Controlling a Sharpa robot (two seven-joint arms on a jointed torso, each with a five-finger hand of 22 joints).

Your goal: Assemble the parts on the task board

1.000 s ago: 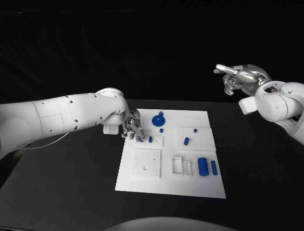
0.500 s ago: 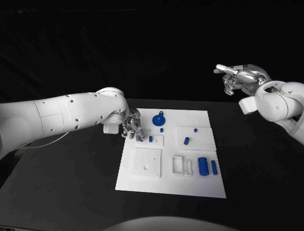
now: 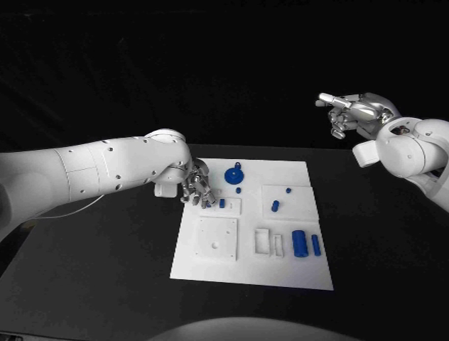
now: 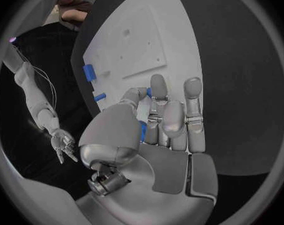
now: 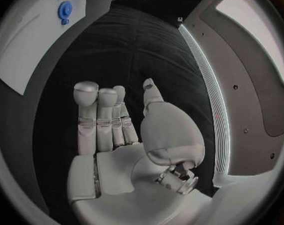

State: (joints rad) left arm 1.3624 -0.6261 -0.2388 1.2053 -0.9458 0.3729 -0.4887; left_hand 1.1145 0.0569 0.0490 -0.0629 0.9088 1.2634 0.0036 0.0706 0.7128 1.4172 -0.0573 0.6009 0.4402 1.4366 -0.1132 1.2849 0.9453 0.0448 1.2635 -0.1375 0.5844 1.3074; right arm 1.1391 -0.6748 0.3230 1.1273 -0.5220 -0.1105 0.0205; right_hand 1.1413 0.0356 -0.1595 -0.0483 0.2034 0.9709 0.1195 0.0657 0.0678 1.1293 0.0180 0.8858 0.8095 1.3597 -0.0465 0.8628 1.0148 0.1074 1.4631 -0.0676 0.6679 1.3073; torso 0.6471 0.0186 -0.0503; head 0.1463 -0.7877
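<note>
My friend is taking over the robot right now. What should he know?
Left hand: down at the task board's far-left corner, a small blue part between its fingers.
Right hand: raised off to the right, away from the board, holding nothing, fingers apart.
Lying loose on the board: blue disc, large cylinder, slim bar, small pegs.
Done: nothing visibly assembled. Left: fit all the parts.

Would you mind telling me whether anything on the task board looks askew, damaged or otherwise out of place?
Nothing stands out. The task board lies flat on the black table, its blue parts lie tidily, and nothing looks broken. The left hand is at the board's upper left corner; the right hand hangs off the board.
</note>
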